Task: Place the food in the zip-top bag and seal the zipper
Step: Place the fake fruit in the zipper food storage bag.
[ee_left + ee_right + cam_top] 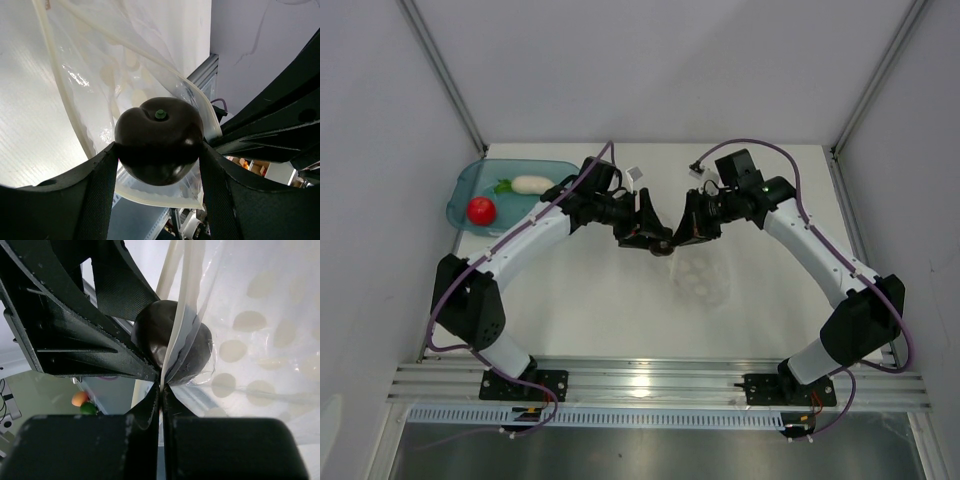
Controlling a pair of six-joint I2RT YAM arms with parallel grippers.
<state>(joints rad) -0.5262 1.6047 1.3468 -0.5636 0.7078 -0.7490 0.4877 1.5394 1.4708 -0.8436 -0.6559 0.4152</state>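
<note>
While my left end effector [159, 172] clamps the dark piece [159, 135] at the mouth of the zip-top bag [100, 75] and my right end effector [161, 390] pinches its rim, early release could roll it out; tomato [481, 209] and radish [530, 184] sit at ten o'clock.

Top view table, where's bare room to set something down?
Widest bare table lies on the near side, between the left arm and the zip-top bag. A narrower strip runs along the far edge, right of the teal tray. Crowded: the middle, where the left gripper with the dark piece meets the right gripper at the bag mouth.
</note>
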